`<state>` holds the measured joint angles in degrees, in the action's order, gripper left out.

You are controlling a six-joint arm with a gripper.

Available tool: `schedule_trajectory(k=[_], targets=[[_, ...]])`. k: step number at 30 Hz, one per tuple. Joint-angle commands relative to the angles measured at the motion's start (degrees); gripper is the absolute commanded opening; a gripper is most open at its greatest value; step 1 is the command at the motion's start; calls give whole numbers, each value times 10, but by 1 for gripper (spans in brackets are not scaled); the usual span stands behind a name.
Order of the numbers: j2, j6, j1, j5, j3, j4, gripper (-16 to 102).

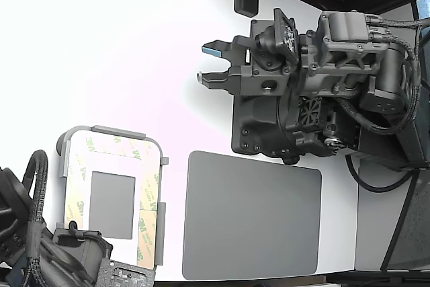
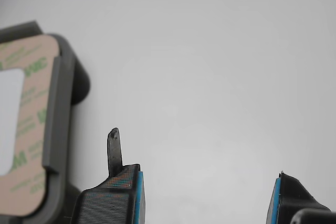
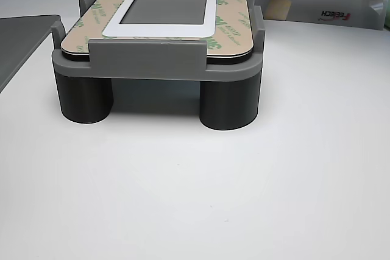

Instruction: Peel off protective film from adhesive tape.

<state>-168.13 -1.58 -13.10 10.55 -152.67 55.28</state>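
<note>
The adhesive tape [image 1: 149,214], faced with the tan protective film [image 1: 113,144] printed with green 3M logos, frames a small grey rectangle [image 1: 112,204] on a white plate. The plate lies in a light grey holder [image 1: 111,130] at the lower part of the exterior view's left. My gripper [image 1: 207,63] hovers well away, up and toward the exterior view's right, with blue-padded jaws open and empty. In the wrist view my gripper [image 2: 207,203] is open over bare white table, with the film [image 2: 39,77] to one side. One finger carries a thin dark blade tip [image 2: 114,148]. The other view shows the film [image 3: 228,35] lying flat.
A dark grey rounded mat [image 1: 252,216] lies beside the holder, toward the exterior view's right. A second arm [image 1: 40,247] sits at the lower left corner, touching the holder's near end. In the other view a box [image 3: 323,7] with paper scraps stands behind the holder [image 3: 146,59].
</note>
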Motion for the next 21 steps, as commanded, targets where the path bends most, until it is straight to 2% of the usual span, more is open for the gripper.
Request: schedule_trajectory(k=[1,12,21], targets=[[15,841,144,-73,-6,-62,-12],[-6,850,144,-80,-6,-58,-12],[141,864,157,-55,-5,-231,-12]])
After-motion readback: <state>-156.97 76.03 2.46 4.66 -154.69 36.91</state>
